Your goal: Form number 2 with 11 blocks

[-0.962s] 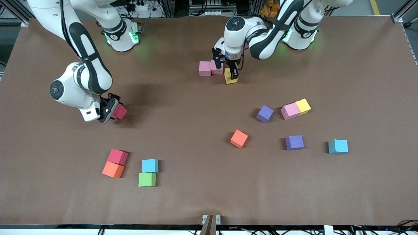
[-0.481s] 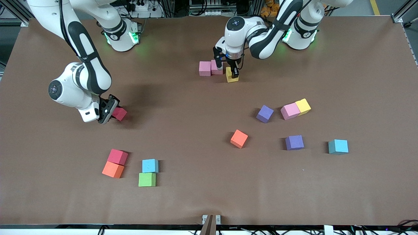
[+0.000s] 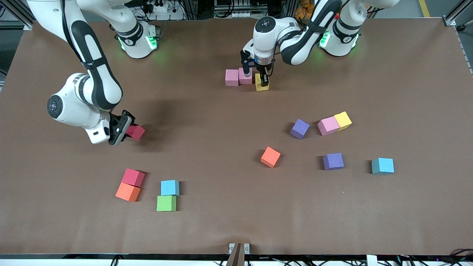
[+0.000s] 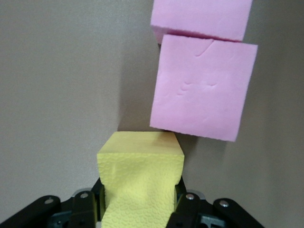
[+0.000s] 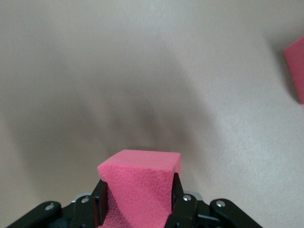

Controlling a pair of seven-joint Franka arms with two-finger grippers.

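Left gripper (image 3: 262, 79) clamped on yellow block (image 3: 261, 85), set at the table (image 3: 221, 122), corner just short of the nearer of two pink blocks (image 3: 238, 77) (a touching pair, near the robots' bases). Right gripper (image 3: 125, 130) closed on red block (image 3: 136, 132), toward the right arm's end; lifted off the table. Loose blocks nearer the front camera: red-orange pair (image 3: 129, 184), blue-green pair (image 3: 168, 195), orange (image 3: 270, 157), two purple (image 3: 299, 129), pink-yellow pair (image 3: 334, 123), light blue (image 3: 383, 166)
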